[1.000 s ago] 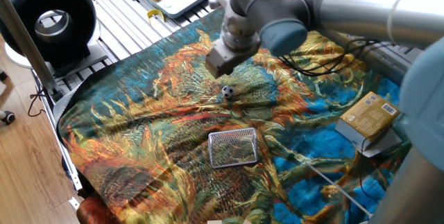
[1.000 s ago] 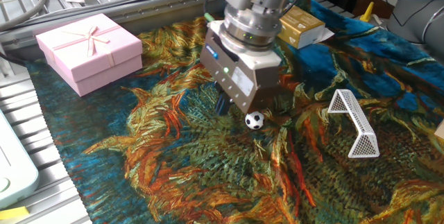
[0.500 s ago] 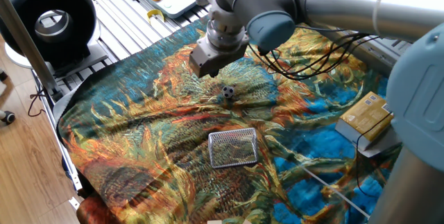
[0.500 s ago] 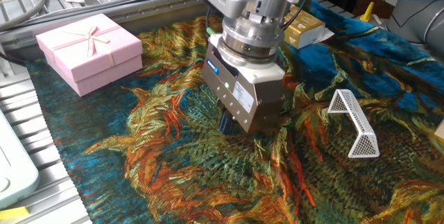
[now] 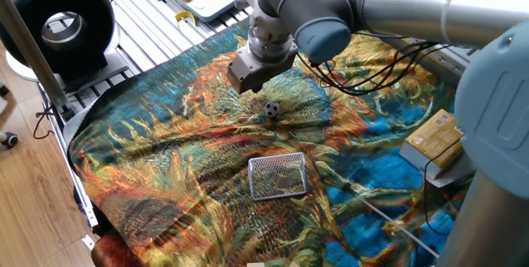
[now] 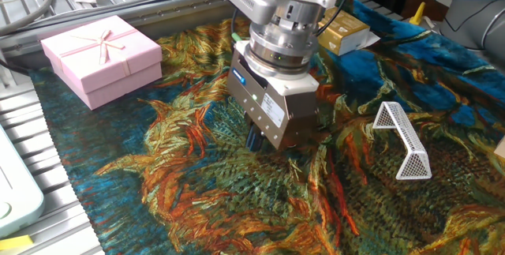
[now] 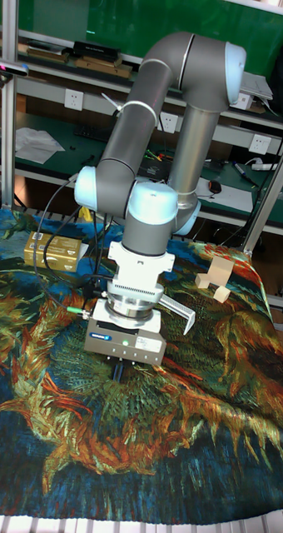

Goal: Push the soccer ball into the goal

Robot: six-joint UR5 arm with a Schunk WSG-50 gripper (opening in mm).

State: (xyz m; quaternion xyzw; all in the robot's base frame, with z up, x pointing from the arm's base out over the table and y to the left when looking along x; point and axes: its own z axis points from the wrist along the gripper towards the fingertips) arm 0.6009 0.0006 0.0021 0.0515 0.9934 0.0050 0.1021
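The tool (image 5: 245,85), its jaws nearly closed, is hovering just behind the soccer ball (image 5: 271,110), which is sitting on the patterned cloth (image 5: 149,159) short of the goal (image 5: 278,176), awaiting a forward shove.

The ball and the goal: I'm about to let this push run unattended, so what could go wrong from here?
1. The cloth is wrinkled between the ball and the goal; a fold could turn the ball aside.
2. The pincer sits off to one side of the ball, so a glancing touch might send it past the goal.
3. In the other fixed view the pincer body hides the ball, so contact is hard to check there.
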